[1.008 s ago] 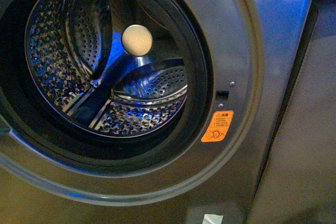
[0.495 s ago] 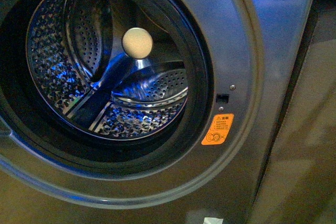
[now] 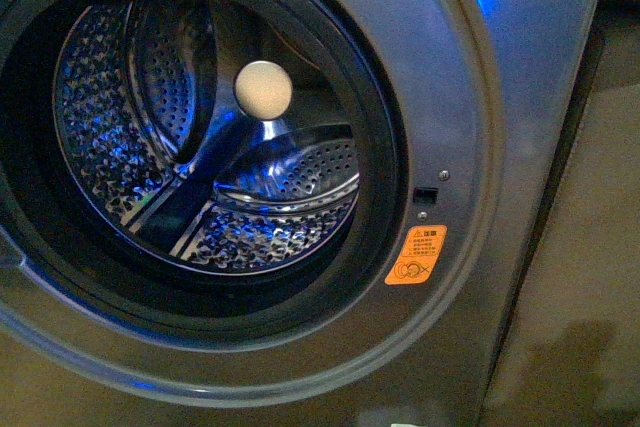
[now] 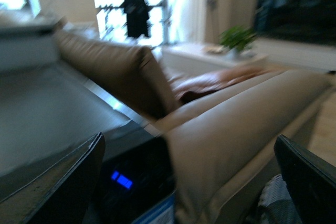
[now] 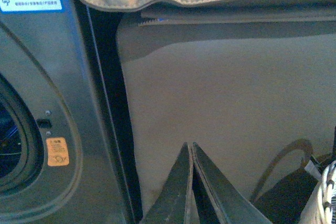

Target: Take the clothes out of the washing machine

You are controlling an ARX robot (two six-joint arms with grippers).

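No clothes showed in the drum; washing machine (image 3: 470, 97) drum (image 3: 200, 167) stood bare, so the long axis couldn't be judged. My right gripper (image 5: 191, 153), tips pressed together, hung beside the machine. My left gripper (image 4: 189, 182), spread wide, pointed toward a sofa (image 4: 236, 129).

The washing machine (image 3: 470, 97) runs off every edge but the right; the left wrist view is blurred, its sofa (image 4: 236, 124) soft.
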